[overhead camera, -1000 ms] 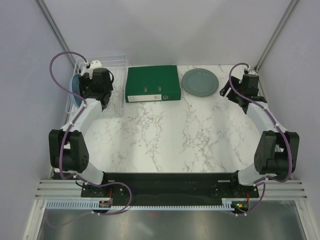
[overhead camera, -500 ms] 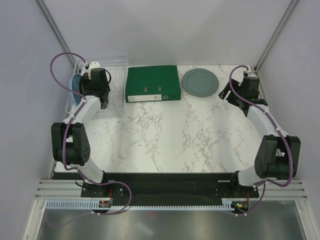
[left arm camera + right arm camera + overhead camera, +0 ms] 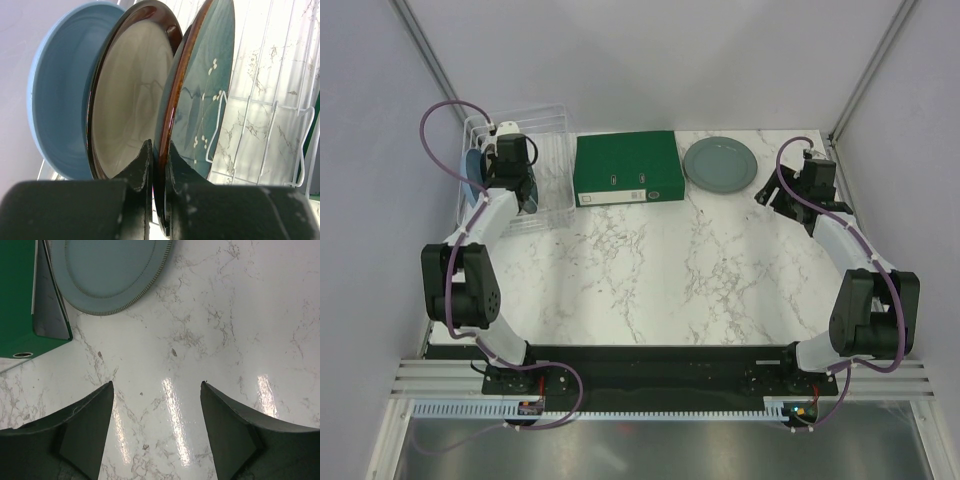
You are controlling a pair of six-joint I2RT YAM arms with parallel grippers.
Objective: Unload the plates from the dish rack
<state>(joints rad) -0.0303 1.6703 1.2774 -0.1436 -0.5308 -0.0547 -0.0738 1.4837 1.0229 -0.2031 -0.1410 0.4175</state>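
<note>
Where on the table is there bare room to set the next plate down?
Free: the wide marble in front of the binder and the grey-green plate, down to the near edge. Crowded: the far edge: rack, where the left claw grips the dark plate, then binder, then that plate.

Narrow gaps between upright plates (image 3: 135,100) in dish rack (image 3: 555,165); binder (image 3: 626,168) just beside it.

The dish rack (image 3: 555,125) sits at the far left of the table (image 3: 660,270). The binder (image 3: 625,168) lies just to its right, and a lone plate (image 3: 720,164) lies flat beyond that. In the rack three plates (image 3: 135,100) stand on edge side by side, perhaps touching. The left gripper (image 3: 159,155) pinches the rim of the rightmost plate (image 3: 200,90).
</note>
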